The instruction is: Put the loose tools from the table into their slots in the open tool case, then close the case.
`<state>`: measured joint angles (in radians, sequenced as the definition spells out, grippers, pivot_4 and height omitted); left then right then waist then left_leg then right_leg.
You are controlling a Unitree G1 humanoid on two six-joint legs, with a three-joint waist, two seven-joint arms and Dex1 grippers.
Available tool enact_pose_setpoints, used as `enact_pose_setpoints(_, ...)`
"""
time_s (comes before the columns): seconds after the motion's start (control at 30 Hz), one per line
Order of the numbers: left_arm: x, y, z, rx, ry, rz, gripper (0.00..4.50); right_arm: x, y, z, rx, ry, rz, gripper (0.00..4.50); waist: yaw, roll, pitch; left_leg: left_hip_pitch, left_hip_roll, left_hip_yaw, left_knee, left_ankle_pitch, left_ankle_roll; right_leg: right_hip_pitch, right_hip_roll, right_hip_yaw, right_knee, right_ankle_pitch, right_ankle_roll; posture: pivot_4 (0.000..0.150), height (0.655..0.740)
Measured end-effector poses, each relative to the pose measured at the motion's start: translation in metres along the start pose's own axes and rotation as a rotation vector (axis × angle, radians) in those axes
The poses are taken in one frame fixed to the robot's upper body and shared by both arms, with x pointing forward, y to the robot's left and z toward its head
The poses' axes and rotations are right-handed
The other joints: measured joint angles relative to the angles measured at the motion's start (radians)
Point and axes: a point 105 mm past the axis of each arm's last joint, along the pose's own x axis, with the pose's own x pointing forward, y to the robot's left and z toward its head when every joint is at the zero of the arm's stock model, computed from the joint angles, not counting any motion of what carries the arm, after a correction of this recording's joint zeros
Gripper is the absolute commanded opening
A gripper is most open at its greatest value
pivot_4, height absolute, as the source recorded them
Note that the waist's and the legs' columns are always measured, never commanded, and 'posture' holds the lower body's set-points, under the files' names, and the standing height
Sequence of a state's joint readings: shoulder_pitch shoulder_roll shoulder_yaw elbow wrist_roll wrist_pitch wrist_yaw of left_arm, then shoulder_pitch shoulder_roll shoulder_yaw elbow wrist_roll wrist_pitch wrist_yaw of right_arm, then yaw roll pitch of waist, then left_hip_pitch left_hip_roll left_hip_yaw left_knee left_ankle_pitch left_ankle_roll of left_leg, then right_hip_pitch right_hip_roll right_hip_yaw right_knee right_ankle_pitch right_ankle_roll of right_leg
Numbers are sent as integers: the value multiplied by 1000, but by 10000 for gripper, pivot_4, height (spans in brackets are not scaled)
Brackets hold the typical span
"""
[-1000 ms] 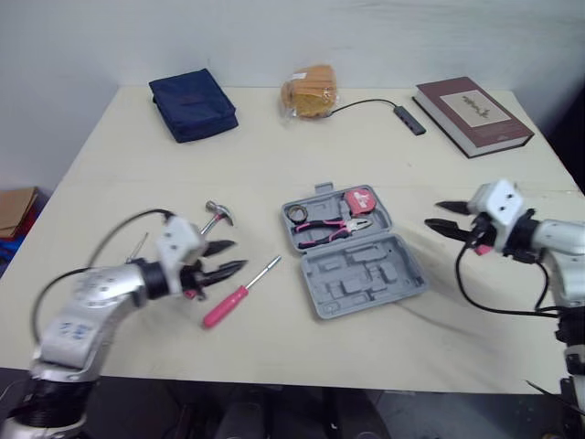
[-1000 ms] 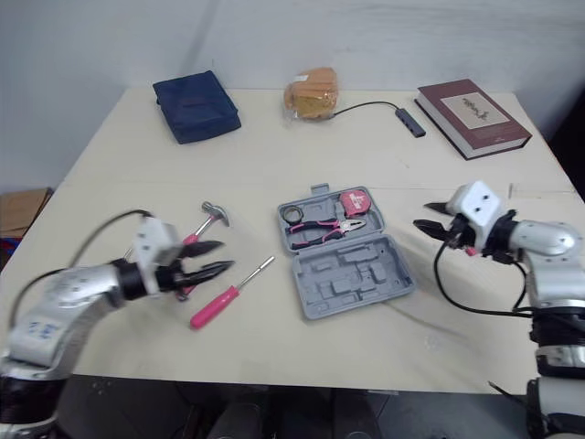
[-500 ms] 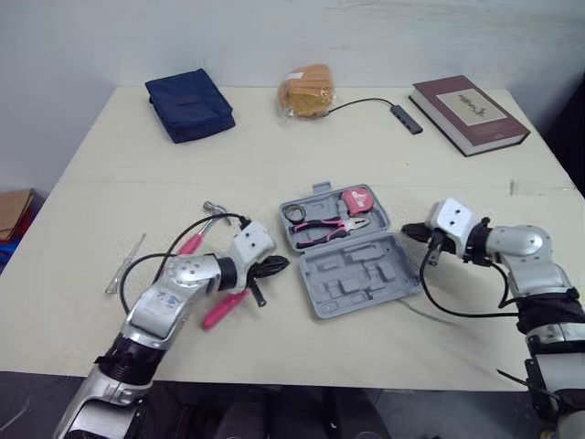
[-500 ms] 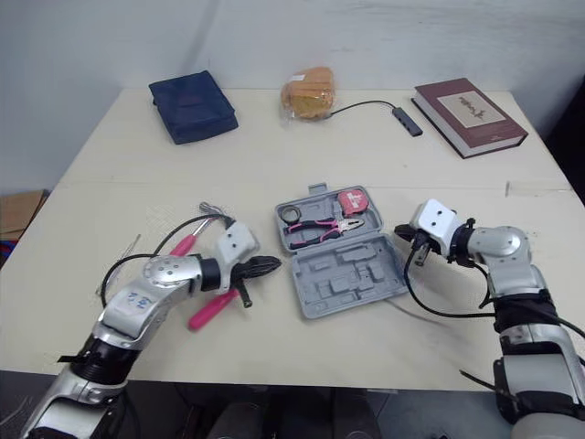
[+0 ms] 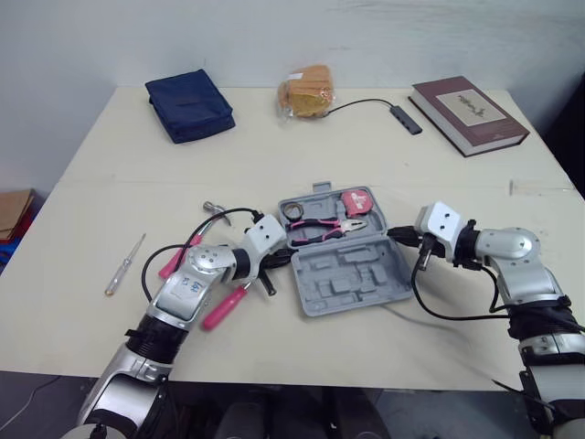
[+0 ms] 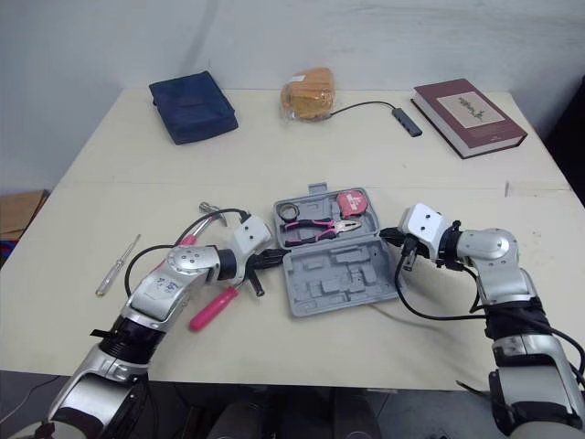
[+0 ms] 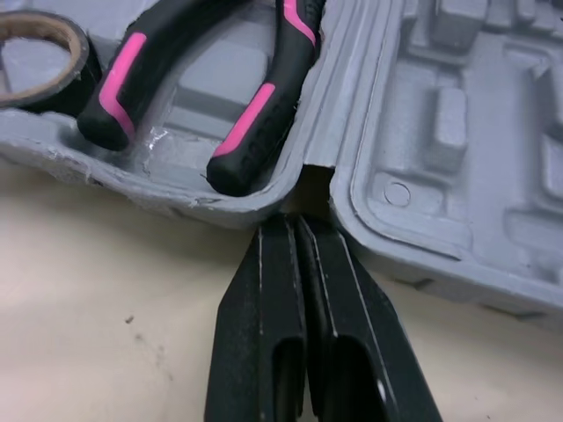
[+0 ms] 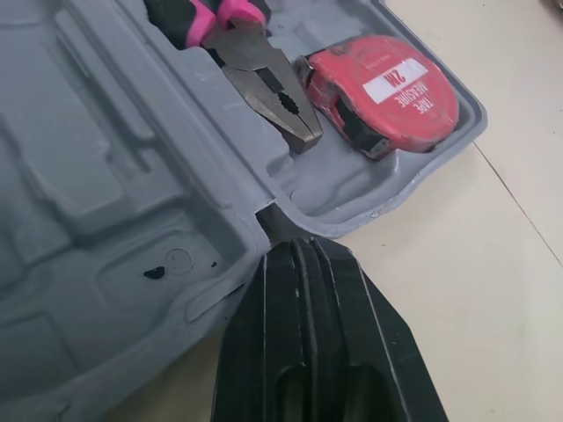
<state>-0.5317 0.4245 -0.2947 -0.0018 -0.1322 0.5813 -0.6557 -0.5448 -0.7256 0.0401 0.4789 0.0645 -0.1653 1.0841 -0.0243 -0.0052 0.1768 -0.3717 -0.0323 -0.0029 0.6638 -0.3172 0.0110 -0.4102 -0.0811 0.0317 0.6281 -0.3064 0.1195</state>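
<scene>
Grey tool case is laid open and flat on the table. Pink-handled pliers, a red tape measure and a roll of black tape are seated in its far half; the slots of the near half are unfilled.

Left gripper: fingers pressed together, nothing between them, tips set at the hinge notch on the case's left end.

Right gripper: fingers likewise together and unloaded, tips at the hinge notch on the case's right end.

Loose tools are noted left of the case: pink-handled screwdriver nearest, pink-handled hammer beyond it, a small clear-handled screwdriver farthest out.
</scene>
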Motion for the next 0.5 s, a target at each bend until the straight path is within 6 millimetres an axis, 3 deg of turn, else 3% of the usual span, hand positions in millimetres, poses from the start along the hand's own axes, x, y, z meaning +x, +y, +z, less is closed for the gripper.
enact_pose_setpoints(0.33,-9,-3,-5,81,16,-99,774,-13,26,-1,81,-6,79,0,1,0,0,0,0,-1,0,0,0,1,0,1,0,0,0,1500,7400)
enact_pose_setpoints(0.5,-17,-10,-10,126,35,-186,774,-25,68,-6,199,34,249,0,6,-1,0,0,1,-2,0,-1,0,1,0,2,-1,0,0,1500,7400)
